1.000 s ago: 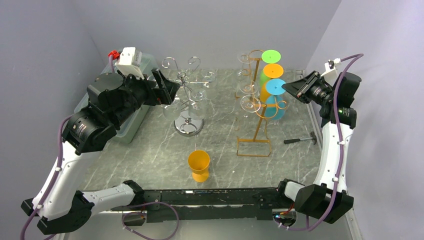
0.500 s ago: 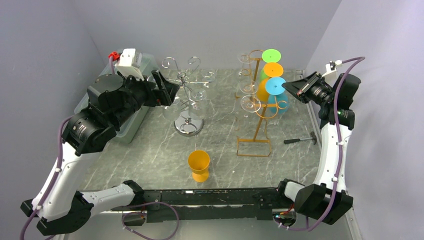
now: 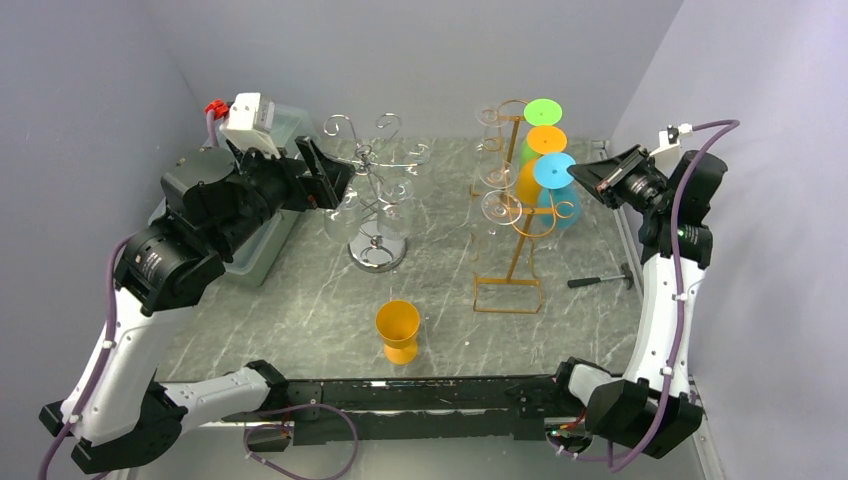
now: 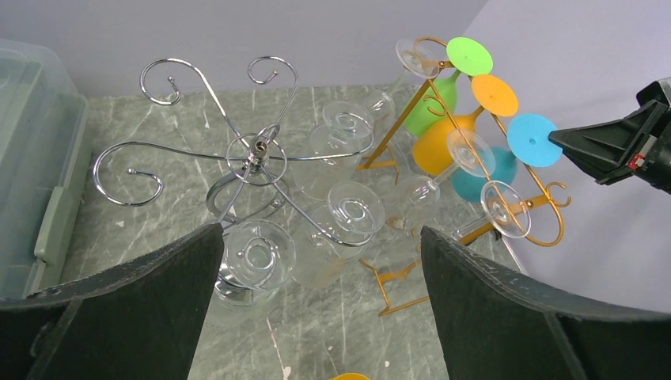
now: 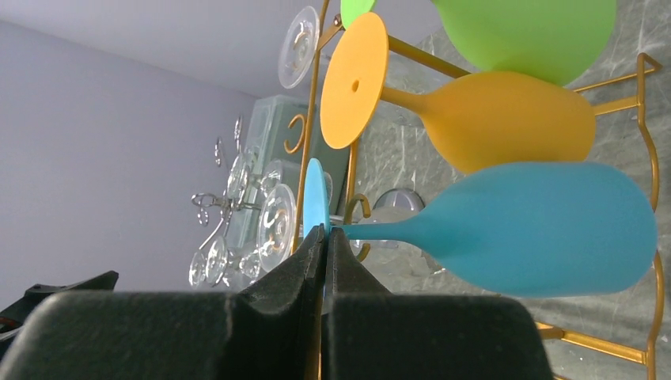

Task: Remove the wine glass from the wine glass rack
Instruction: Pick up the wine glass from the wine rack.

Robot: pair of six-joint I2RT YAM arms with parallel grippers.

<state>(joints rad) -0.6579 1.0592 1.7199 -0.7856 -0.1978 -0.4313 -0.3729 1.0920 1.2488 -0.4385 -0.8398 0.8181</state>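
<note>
The gold wine glass rack (image 3: 520, 235) holds green, orange and blue glasses on its right side and clear ones on its left. My right gripper (image 3: 577, 176) is shut on the round foot of the blue wine glass (image 3: 556, 172). In the right wrist view the fingers (image 5: 326, 237) pinch the foot edge-on, and the blue bowl (image 5: 538, 229) lies to the right below the orange glass (image 5: 506, 119). My left gripper (image 3: 325, 180) is open and empty above the silver rack (image 3: 375, 190). In the left wrist view (image 4: 320, 231) it hangs over clear hanging glasses (image 4: 255, 253).
An orange glass (image 3: 398, 328) stands upright on the table near the front. A small hammer-like tool (image 3: 600, 280) lies right of the gold rack's base. A clear plastic bin (image 3: 290, 125) sits at the back left behind the left arm.
The right gripper has barely moved with the blue glass, whose bowl hangs where it was. The left arm has barely moved.
</note>
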